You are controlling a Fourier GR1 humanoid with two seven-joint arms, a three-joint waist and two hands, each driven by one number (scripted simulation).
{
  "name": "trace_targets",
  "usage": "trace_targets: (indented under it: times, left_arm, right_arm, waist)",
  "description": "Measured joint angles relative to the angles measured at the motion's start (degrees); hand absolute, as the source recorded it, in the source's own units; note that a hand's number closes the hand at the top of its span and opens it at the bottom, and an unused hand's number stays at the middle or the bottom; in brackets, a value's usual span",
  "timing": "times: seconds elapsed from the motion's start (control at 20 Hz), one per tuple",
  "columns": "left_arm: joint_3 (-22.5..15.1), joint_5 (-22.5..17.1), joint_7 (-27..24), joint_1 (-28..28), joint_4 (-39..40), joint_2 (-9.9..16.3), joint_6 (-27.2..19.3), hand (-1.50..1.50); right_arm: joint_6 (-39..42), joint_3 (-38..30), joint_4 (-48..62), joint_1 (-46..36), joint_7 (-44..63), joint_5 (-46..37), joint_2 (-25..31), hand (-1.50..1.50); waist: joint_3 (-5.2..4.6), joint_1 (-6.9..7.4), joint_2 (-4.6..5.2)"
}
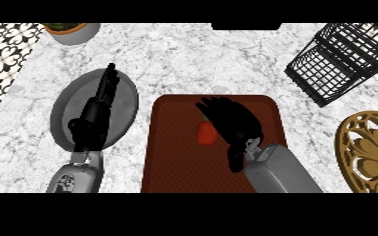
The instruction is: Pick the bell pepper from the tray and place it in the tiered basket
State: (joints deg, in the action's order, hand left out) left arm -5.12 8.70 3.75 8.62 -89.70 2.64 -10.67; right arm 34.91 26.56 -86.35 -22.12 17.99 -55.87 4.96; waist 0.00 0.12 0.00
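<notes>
You're at the grasp: your right hand [232,125] curls over the pepper [207,133] at the tray's [177,170] centre, without clearly enclosing it. Next, close, lift, carry to the basket [336,62], upper right. Left hand [92,120] rests open.

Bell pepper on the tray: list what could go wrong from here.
The right hand covers only one side of the bell pepper, so it could roll away across the tray as the fingers curl. The tiered basket sits tilted at the far right, so the pepper might catch on its rim.
</notes>
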Motion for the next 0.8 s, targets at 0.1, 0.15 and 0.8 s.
trace_targets:
  times: [0.1, 0.15, 0.8]
  left_arm:
    - [0.51, -0.40, -1.85, -0.92, 0.60, 0.08, 0.50, 0.00]
    - [0.30, -0.09, -1.89, -0.84, 0.79, -0.34, 0.27, 0.00]
    - [0.83, 0.87, -0.86, -0.86, 0.02, -0.71, 1.28, 0.00]
  right_arm:
    - [0.44, 0.05, 0.15, 0.45, 0.12, -0.70, -0.82, -1.50]
    - [0.12, -0.33, 1.10, 0.11, -0.34, -1.18, -1.28, -1.50]
    - [-3.57, -2.75, 9.28, -1.59, -3.67, -4.60, -4.25, -1.50]
  waist:
    - [0.00, -0.02, 0.00]
    - [0.00, -0.01, 0.00]
    - [0.00, 0.04, 0.02]
